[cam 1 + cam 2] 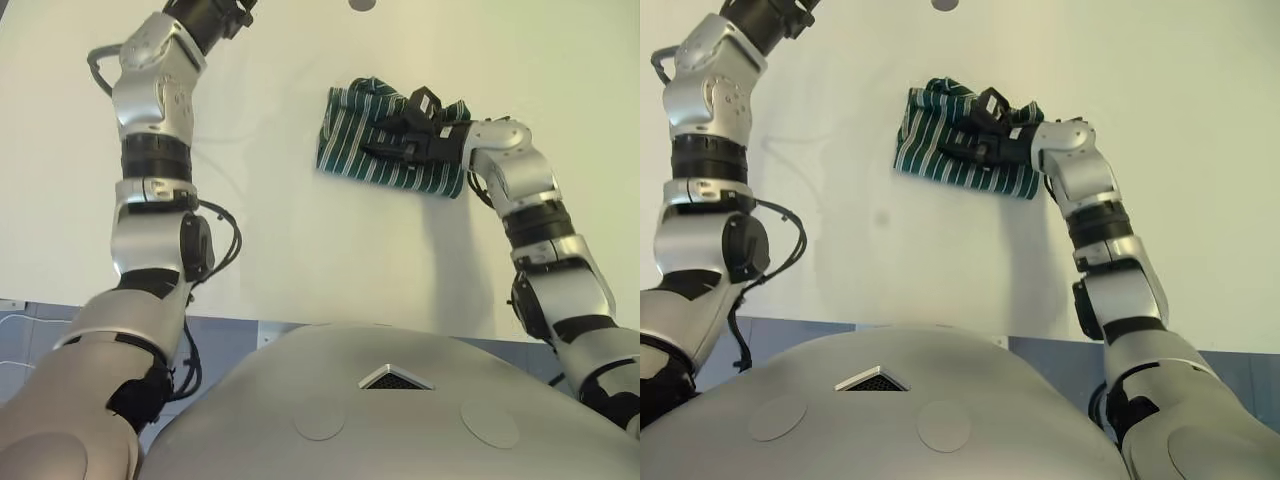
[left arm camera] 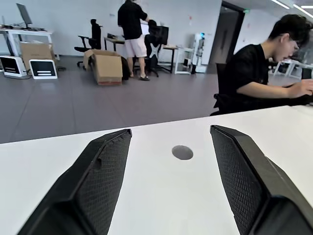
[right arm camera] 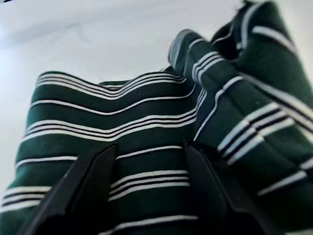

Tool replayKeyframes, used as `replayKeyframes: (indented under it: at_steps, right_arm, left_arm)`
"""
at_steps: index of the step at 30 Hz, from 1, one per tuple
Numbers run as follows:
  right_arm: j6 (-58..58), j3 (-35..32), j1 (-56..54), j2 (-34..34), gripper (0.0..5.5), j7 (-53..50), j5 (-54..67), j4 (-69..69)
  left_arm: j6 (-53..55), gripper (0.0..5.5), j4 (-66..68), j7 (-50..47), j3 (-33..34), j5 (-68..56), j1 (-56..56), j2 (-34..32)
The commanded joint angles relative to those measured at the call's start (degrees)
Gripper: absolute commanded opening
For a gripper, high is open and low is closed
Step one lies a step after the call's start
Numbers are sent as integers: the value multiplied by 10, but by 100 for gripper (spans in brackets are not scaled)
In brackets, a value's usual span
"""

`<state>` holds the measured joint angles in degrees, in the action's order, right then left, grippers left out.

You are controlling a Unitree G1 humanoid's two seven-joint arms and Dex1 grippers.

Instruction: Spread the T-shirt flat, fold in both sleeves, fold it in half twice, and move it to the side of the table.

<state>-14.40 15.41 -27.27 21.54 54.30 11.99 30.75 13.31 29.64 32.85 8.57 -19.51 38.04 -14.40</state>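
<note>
On white table [image 1: 300, 250], treat folded green-striped cloth T-shirt [image 1: 345, 140] as light, limp: pinch stacked edge with right gripper [image 1: 378, 138], spread atop it; leave left gripper [image 2: 170, 134] spread, empty.

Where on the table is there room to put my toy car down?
The table is bare between the left arm and the T-shirt, and from the T-shirt to the near edge. Outside the right arm is free too. It is crowded where the right gripper rests on the T-shirt.
</note>
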Motion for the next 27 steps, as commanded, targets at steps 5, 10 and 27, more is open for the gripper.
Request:
replayKeyframes:
  at_steps: [5,10,27]
  right_arm:
    - [214,-315,52,107,253,-408,97,347]
    - [386,-247,-16,50,253,-444,-20,195]
    - [288,-205,-8,-83,253,-433,-50,104]
  left_arm:
    - [66,296,-230,-136,43,-14,-168,34]
    - [-1,296,-202,-187,25,67,-168,11]
    - [-117,296,-95,-205,-25,171,-160,-22]
